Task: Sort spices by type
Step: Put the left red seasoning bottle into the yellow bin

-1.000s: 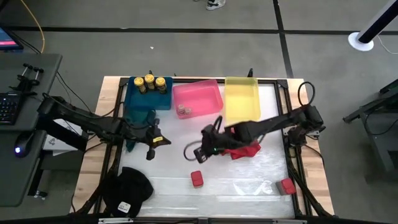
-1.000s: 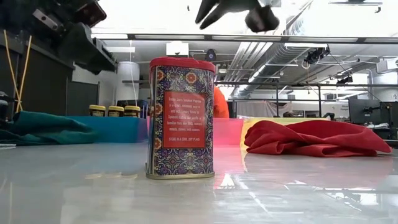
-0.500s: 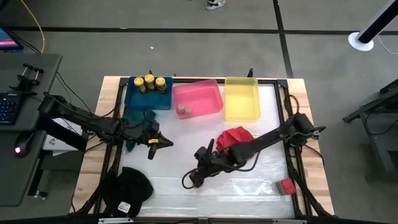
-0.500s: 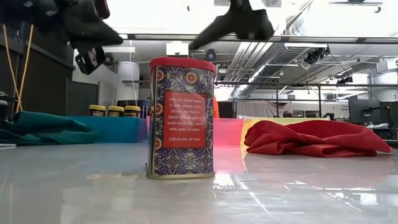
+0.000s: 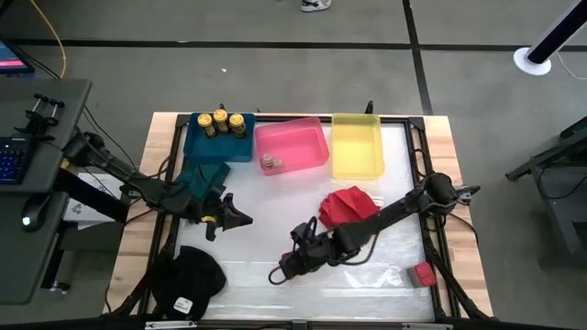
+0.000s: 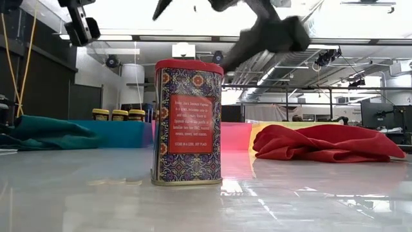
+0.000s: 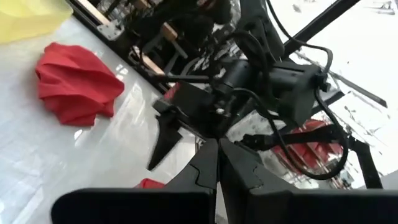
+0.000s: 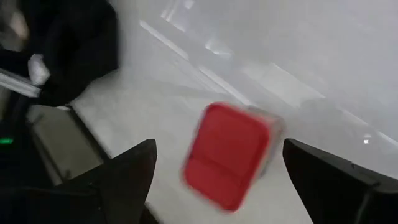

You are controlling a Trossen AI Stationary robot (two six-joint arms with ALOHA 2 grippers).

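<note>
A red boxy tin (image 6: 188,122) stands upright on its base near the table's front middle. Its red lid (image 8: 229,154) shows in the right wrist view. My right gripper (image 5: 286,268) hangs open above it, slanting down, one finger (image 8: 127,168) on either side of the tin and clear of it. A second red tin (image 5: 423,273) stands at the near right. Three yellow-lidded jars (image 5: 220,122) sit in the blue bin (image 5: 197,147). A small pale jar (image 5: 268,163) sits in the pink bin (image 5: 303,145). My left gripper (image 5: 234,218) is shut and holds nothing, left of centre.
An empty-looking yellow bin (image 5: 356,147) stands at the far right of the row. A red cloth (image 5: 348,204) lies crumpled behind my right arm. A teal cloth (image 5: 204,174) lies by the blue bin, and a black cap (image 5: 188,280) at the near left corner.
My right gripper has gone from beside the red cloth toward the table's near edge and down, coming over the red tin, and it has opened. My left gripper has risen a little and tilted up to nearly level. The tin has stayed put.
</note>
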